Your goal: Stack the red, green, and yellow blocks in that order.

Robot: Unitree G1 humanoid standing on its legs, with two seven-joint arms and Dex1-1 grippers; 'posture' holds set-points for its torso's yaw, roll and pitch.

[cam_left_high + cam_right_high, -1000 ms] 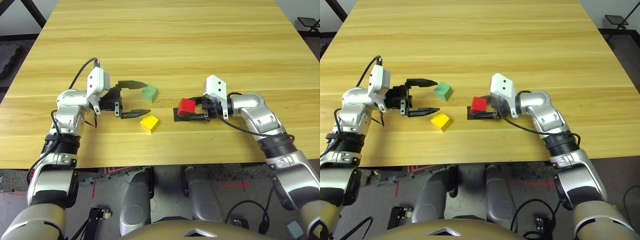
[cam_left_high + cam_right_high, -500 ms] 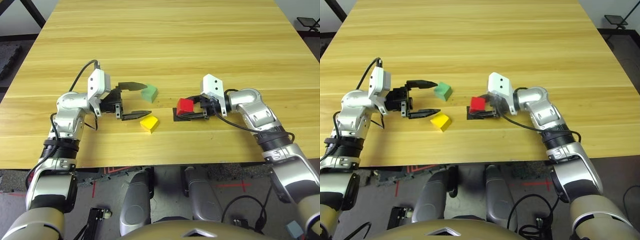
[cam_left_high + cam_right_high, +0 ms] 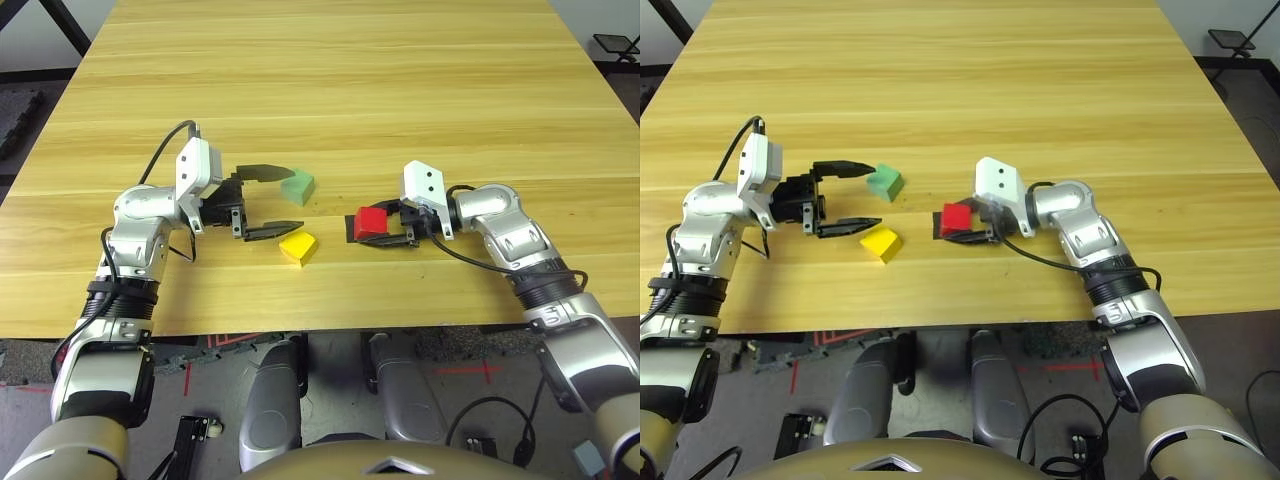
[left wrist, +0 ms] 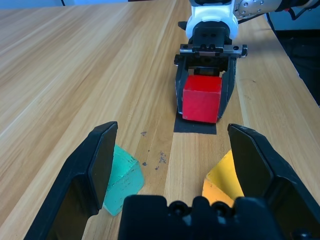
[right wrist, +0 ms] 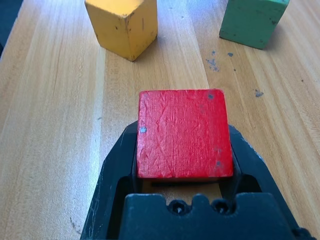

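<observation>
Nearest the front edge of the wooden table (image 3: 330,90), a little left of its middle: a yellow block (image 3: 299,245), turned corner-on, resting flat on the wood and touched by nothing.

Just beyond and to its left: the left gripper (image 3: 280,198), pointing sideways toward the table's middle, black fingers spread wide and empty. One fingertip lying close beside the yellow block, the other reaching up to the green block.

To the right of the yellow block, at about the same depth: a red block (image 3: 374,220) sitting on a flat black square patch (image 4: 195,126) stuck to the wood. Around it, the right gripper (image 3: 392,224), pointing sideways toward the left gripper and tilted slightly down, one black finger along each side of the cube. Whether pressed tight or just loosened, impossible to tell. Seen from the right wrist, the red block (image 5: 182,133) square between the two fingers.

Slightly farther back, left of the table's middle: a green block (image 3: 299,186), resting on the wood, apart from the yellow one, right at the tip of the farther left finger.

Beyond that, bare wood to the far edge.
</observation>
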